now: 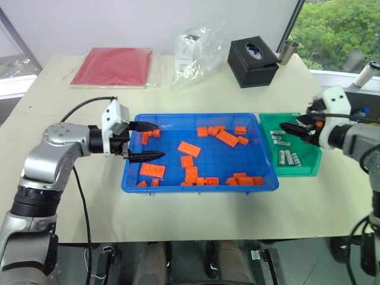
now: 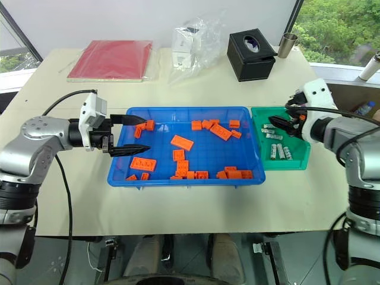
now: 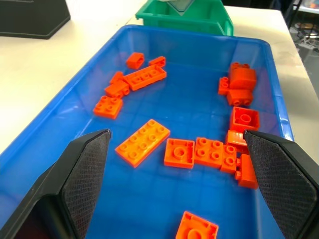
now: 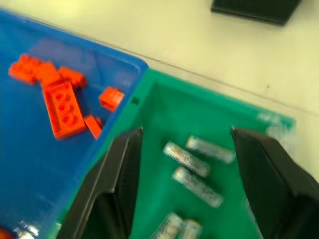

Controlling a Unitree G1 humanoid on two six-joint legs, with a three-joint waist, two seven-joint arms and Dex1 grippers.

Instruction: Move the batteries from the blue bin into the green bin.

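The blue bin (image 1: 199, 187) lies mid-table and holds scattered orange bricks (image 1: 189, 148); I see no batteries in it. Against its right end stands the green bin (image 1: 304, 170) with several silver batteries (image 1: 288, 158) on its floor. My left gripper (image 1: 159, 141) hovers open over the blue bin's left end, nothing between its fingers (image 3: 84, 174). My right gripper (image 1: 288, 129) hangs open above the green bin's far part. In the right wrist view its fingers (image 4: 119, 184) stand wide apart, with batteries (image 4: 192, 164) lying loose in the bin below.
A black tissue box (image 1: 252, 59), a metal cup (image 1: 289, 51) and a clear plastic bag (image 1: 199, 50) stand at the back of the table. A red book (image 1: 113, 66) lies at the back left. Bare tabletop runs in front of both bins.
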